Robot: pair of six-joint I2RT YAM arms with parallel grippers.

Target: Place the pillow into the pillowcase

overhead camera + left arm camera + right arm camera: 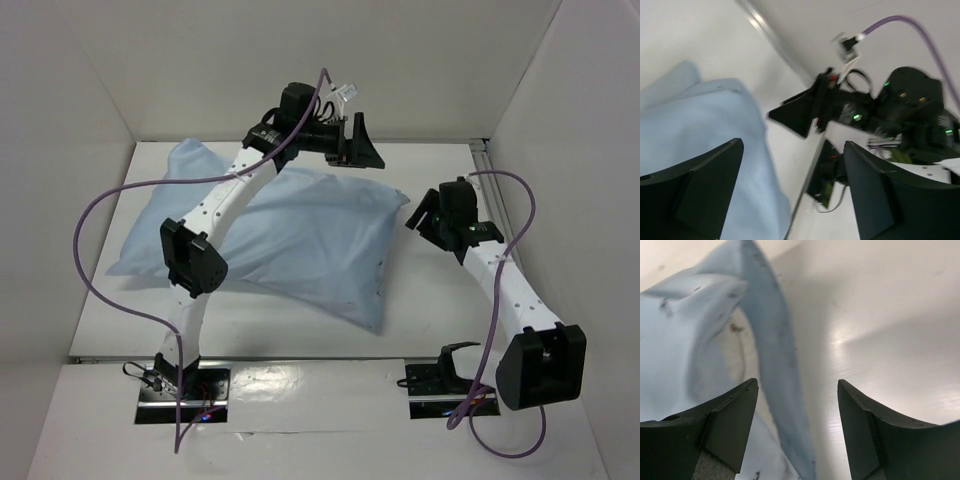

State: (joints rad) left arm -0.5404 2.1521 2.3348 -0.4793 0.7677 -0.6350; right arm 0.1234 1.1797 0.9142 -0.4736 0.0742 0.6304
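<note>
Your pillowcase [300, 235] lies plump across the bench's [430, 300] middle, with the pillow [737, 350] showing at its right-hand mouth. It's soft, light and limp, so pinch the cloth there. Left tool [792, 147] and right tool [797, 385] both gape, empty.

The right gripper [797, 385] has its jaws apart, facing the white surface [880, 315]. The light blue pillowcase [670, 340] runs a rim down between them, and the speckled pillow [742, 360] shows inside.
</note>
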